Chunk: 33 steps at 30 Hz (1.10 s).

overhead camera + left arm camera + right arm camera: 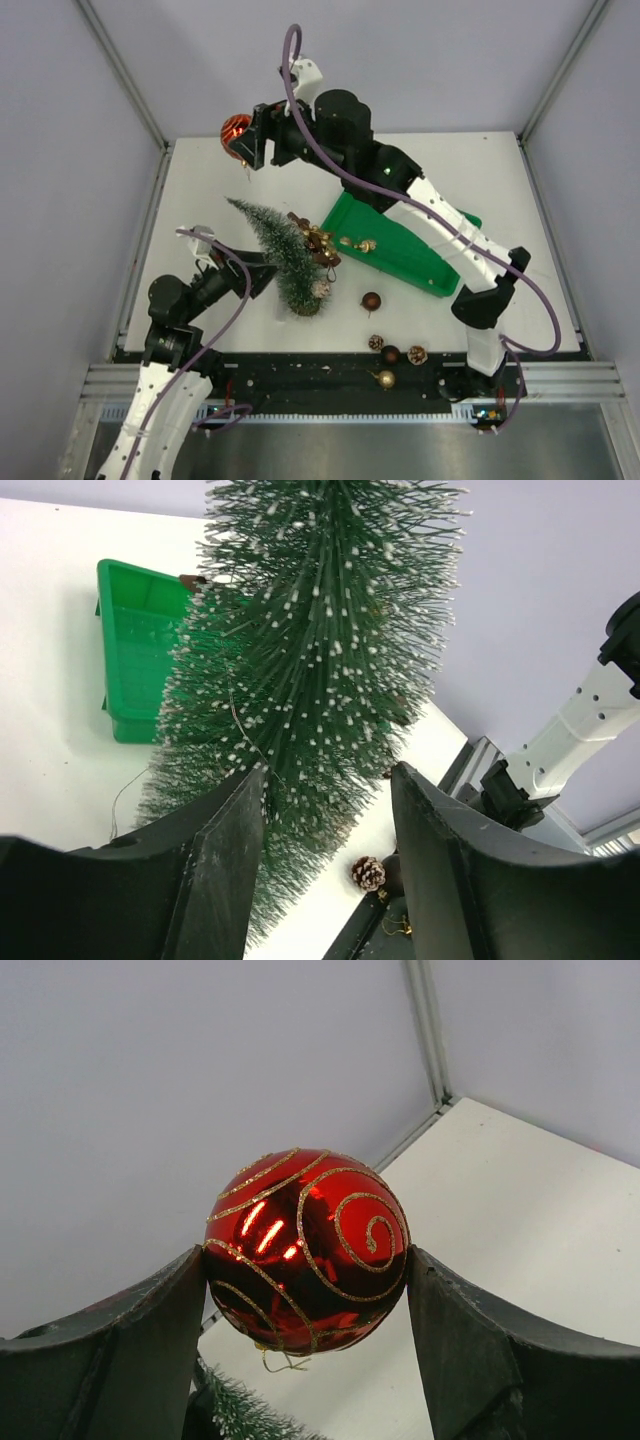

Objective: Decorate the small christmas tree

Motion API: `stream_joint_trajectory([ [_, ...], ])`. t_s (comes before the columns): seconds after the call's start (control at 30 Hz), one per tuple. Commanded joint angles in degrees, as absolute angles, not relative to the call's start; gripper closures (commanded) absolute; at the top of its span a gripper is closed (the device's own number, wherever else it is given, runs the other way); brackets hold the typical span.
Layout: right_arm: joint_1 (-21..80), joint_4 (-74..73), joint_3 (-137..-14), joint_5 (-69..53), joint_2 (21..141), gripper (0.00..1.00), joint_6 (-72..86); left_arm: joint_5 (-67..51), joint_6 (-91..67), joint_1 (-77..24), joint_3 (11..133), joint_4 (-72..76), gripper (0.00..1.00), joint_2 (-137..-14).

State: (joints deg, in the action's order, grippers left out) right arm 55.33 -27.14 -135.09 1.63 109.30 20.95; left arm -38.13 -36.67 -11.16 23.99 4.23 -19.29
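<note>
At the near edge of the white table (500, 180), a gold ball (385, 379) is seen, with two pinecones (376, 342) (417, 354) and a dark brown ball (390, 354) just behind it. A dark red ball (371, 300) is set a little farther in.

To the left of these, the small christmas tree (285, 255) is found on the table, its wooden base nearest and its tip directed far and left. The left gripper (265, 272) is placed astride the lower bristles. In the left wrist view, the tree (320, 660) is framed between the fingers of that gripper (328, 772); bristles are touched by one finger, but whether the tree is pinched cannot be told.

A cluster of brown and gold ornaments (318, 240) is seen against the tree's right side; whether it is hung cannot be told. Just beyond, a green tray (420, 260) is laid at an angle, and a gold ornament (360, 243) is held in it.

Farthest, above the far left of the table, the right gripper (243, 142) is raised. A shiny red ball (235, 128) with gold glitter swirls is clamped between its two fingers, as is shown closely by the right wrist view (305, 1250).
</note>
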Motion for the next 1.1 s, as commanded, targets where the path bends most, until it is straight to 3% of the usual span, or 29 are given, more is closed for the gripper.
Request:
stream_joint_trajectory([
  [0.0,58.0,-21.01,-137.11,0.26,109.42,0.46,17.67,-41.48,-38.14,-10.28,22.5,11.86,0.44,-16.61],
  [0.13,59.41,-19.17,-135.71,0.88,109.42,0.46,16.26,-42.71,-38.32,-10.28,21.71,13.36,0.53,-16.44],
  [0.4,60.64,-16.96,-134.21,0.35,109.86,0.45,16.61,-44.03,-38.41,-10.28,20.74,14.5,0.59,-16.08],
  [1.07,63.89,-14.07,-125.16,-0.18,105.65,0.46,17.14,-43.24,-38.14,-10.28,19.42,14.59,0.61,-14.76],
])
